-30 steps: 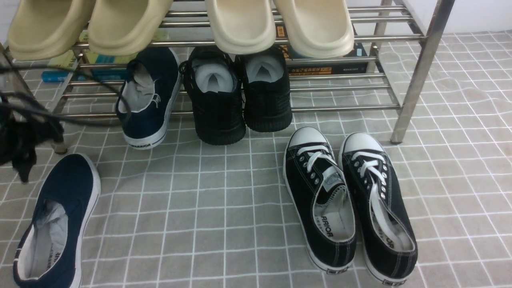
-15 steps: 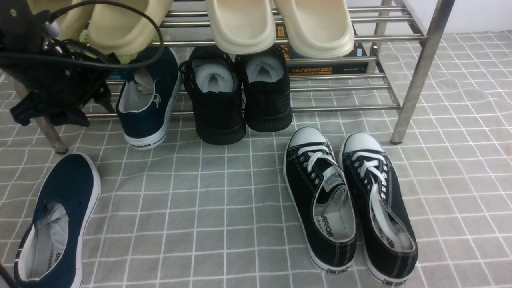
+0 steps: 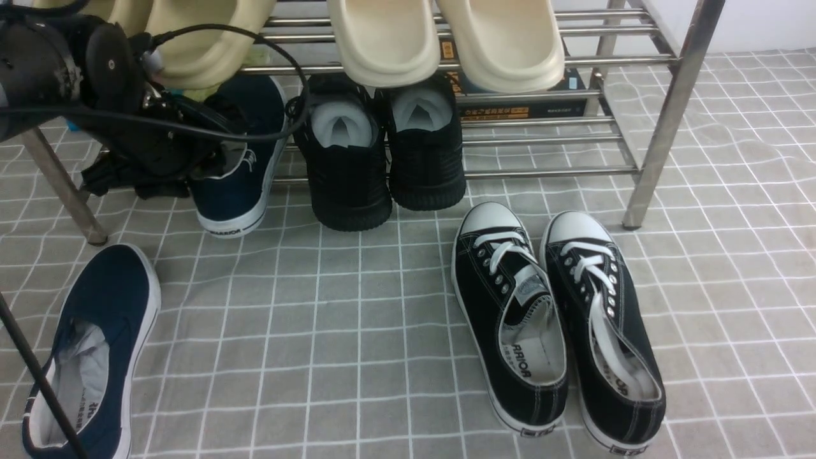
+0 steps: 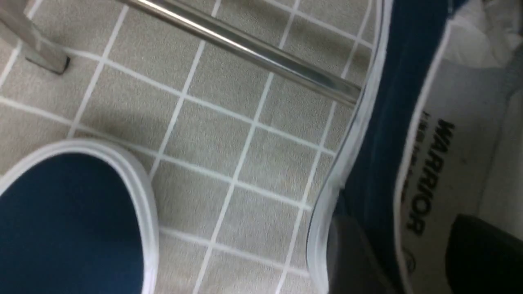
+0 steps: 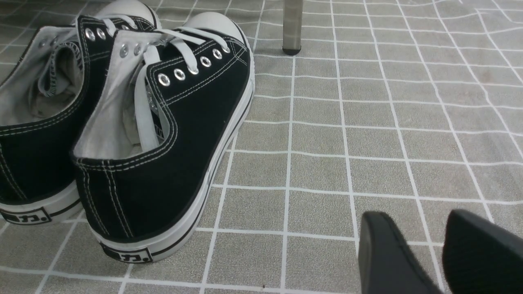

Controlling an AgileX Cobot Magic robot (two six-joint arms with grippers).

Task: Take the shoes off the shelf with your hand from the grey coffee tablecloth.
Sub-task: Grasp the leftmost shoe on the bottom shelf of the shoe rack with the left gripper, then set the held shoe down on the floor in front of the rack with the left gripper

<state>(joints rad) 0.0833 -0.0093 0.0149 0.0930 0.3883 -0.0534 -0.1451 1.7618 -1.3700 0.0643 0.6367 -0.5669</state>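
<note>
Right at the left gripper (image 4: 412, 222), on the lower tier of the shelf (image 3: 542, 172), sits one navy shoe (image 3: 239, 178), tilted, with its heel hanging out past the front bar toward the robot and its toe tucked back under the top tier. The gripper's fingers (image 4: 351, 253) are spread apart and straddle the shoe's side wall near the heel. One is outside by the white sole edge, and the other is inside over the grey insole with the WARRIOR print. There's a clear gap between them, so as far as I can see it isn't pinching anything. The other navy shoe (image 3: 95, 344) is already off the shelf, lying flat on the grey tablecloth (image 3: 357, 319) below the left gripper and nearer the robot, toe pointing at the rack's slanted leg. Past the shelf shoe, on the side away from that gripper, a pair of black mesh sneakers (image 3: 382, 153) shares the same tier, pressed side by side. Above the gripper, cream slippers (image 3: 446, 38) hang over the top bars. The right gripper (image 5: 416, 220) is low over bare cloth, fingers apart with only grid squares showing between them. The black-and-white lace-up sneakers (image 5: 163, 134) stand on the cloth near it, heels facing its way, well apart from the left gripper.
</note>
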